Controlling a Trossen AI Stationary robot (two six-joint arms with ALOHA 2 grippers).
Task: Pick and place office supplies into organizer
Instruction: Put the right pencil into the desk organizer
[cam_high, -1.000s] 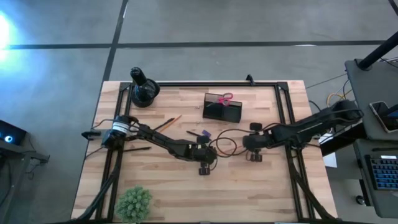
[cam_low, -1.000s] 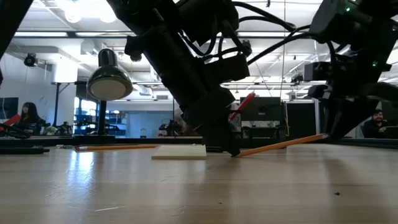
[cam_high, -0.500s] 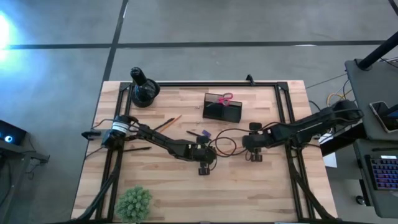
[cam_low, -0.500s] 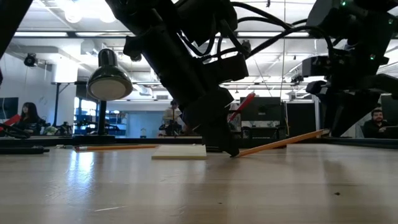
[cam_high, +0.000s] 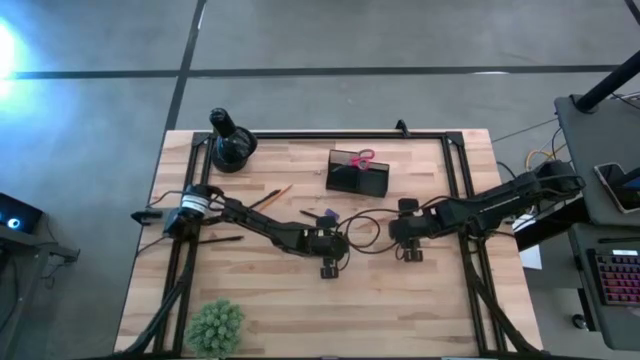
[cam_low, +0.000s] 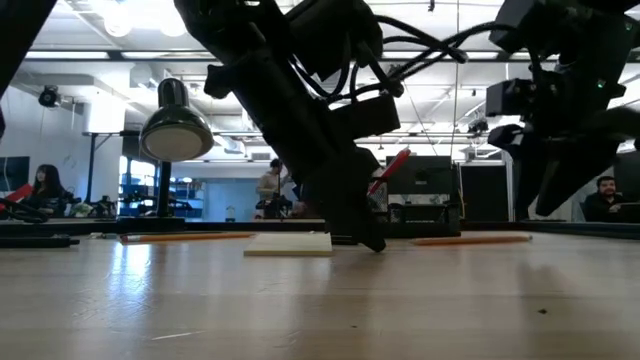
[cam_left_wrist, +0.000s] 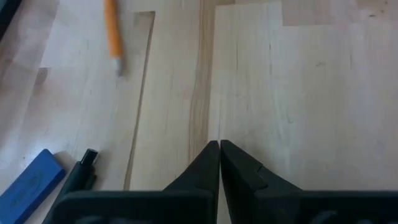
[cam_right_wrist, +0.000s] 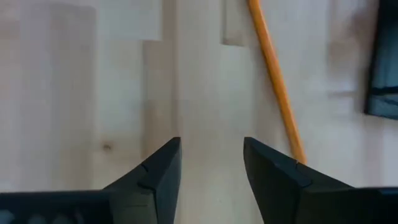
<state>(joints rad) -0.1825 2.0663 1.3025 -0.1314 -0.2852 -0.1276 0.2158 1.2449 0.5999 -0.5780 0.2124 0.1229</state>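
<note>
The black organizer (cam_high: 358, 174) stands at the table's far middle with the red-handled scissors (cam_high: 364, 157) in it. My left gripper (cam_high: 329, 254) is shut, low over bare wood at the table's middle. My right gripper (cam_high: 408, 238) is open to its right. An orange pencil (cam_low: 470, 240) lies flat on the table between them and runs beside my right fingers (cam_right_wrist: 273, 81). The pale sticky-note pad (cam_low: 288, 243) lies flat to the left of the left gripper. A black pen (cam_left_wrist: 79, 179) and a purple piece (cam_high: 326, 213) lie near the left arm. Two more pencils (cam_high: 270, 197) lie farther left.
A round black object with an upright knob (cam_high: 231, 146) stands at the far left corner and a small green plant (cam_high: 215, 326) at the near left edge. A black frame runs along the table's far and side edges. Cables loop between the two grippers (cam_high: 368, 232).
The orange pencil stood slanted, one end on the table by the left gripper and the other raised at the right gripper. That raised end has dropped, and the pencil now lies flat on the table, apart from the right gripper.
</note>
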